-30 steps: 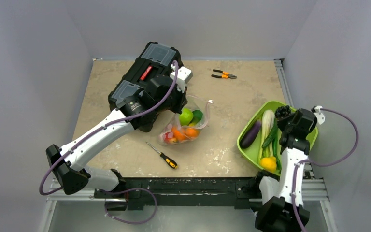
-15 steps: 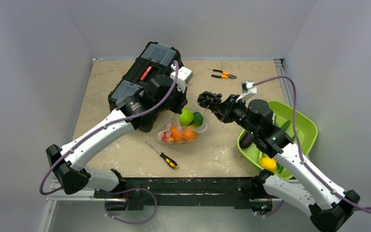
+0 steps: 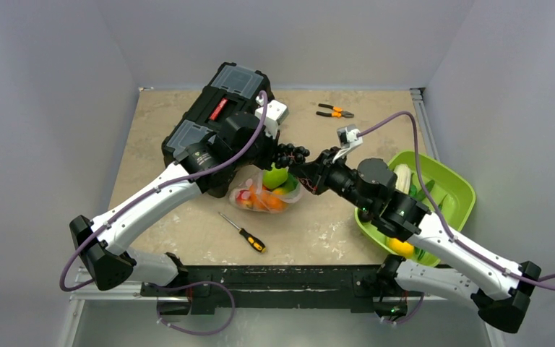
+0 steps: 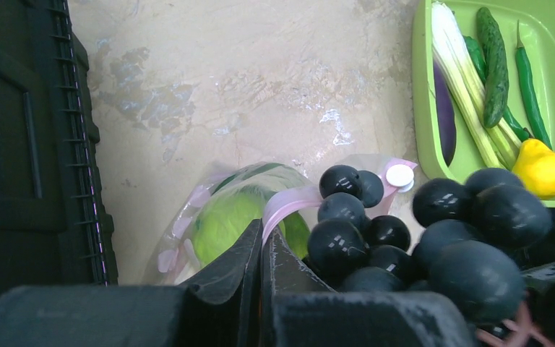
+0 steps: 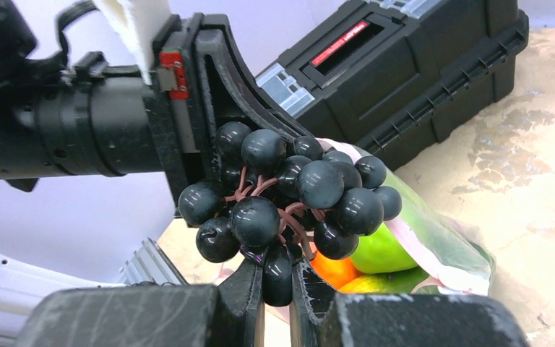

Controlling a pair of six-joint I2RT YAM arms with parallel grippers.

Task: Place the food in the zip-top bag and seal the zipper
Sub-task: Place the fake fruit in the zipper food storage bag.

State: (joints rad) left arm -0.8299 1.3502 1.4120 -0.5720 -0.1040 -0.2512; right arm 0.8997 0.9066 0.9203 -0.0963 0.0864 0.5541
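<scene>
The zip-top bag (image 3: 264,196) lies beside the toolbox, with a green apple (image 4: 224,220), an orange (image 5: 332,269) and other food inside. My left gripper (image 4: 261,237) is shut on the pink zipper (image 4: 296,201) and holds the mouth up. A bunch of dark grapes (image 5: 289,188) hangs right at that mouth, and my right gripper (image 5: 277,273) is shut on its stem. In the top view the grapes (image 3: 289,155) sit between the two grippers, just above the bag's opening.
A black toolbox (image 3: 213,116) stands behind the bag, close to the left arm. The lime-green bowl (image 3: 454,189) at the right holds an eggplant (image 4: 444,119), a white-stemmed green (image 4: 462,79), a cucumber (image 4: 495,65) and a yellow fruit (image 4: 542,168). A screwdriver (image 3: 243,232) and pliers (image 3: 334,110) lie on the table.
My right arm has carried the grapes from the bowl leftward to the bag's mouth. The left gripper has stayed on the zipper; the bag has shifted slightly.
</scene>
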